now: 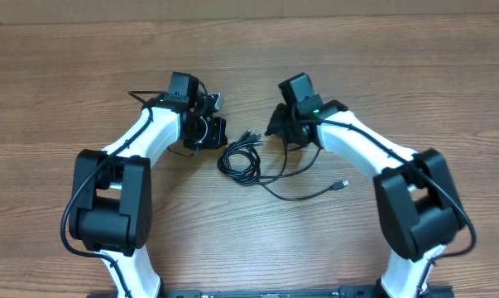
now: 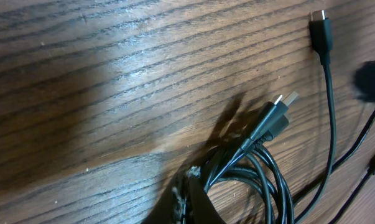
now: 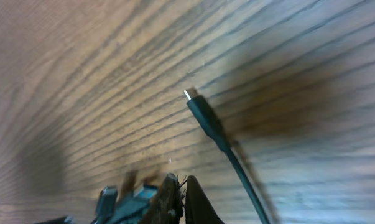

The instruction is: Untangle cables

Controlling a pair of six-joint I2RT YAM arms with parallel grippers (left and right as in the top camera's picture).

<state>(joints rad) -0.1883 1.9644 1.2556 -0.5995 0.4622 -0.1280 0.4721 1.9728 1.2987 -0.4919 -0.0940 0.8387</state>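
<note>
Wood-grain table (image 1: 67,99) before me. Black cables (image 1: 241,157) lie directly on it at mid-table, bunched in a loose coil. One strand trails toward my right and ends in a silver-tipped plug (image 1: 342,185) lying flat on the wood, apart from the coil.

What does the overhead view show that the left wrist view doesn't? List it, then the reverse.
Overhead only: the left arm and the right arm, flanking the cables. Left wrist only: silver tips on two paired plugs, and a lone black plug apart. Both: the cables, bunched on the wooden table.
</note>
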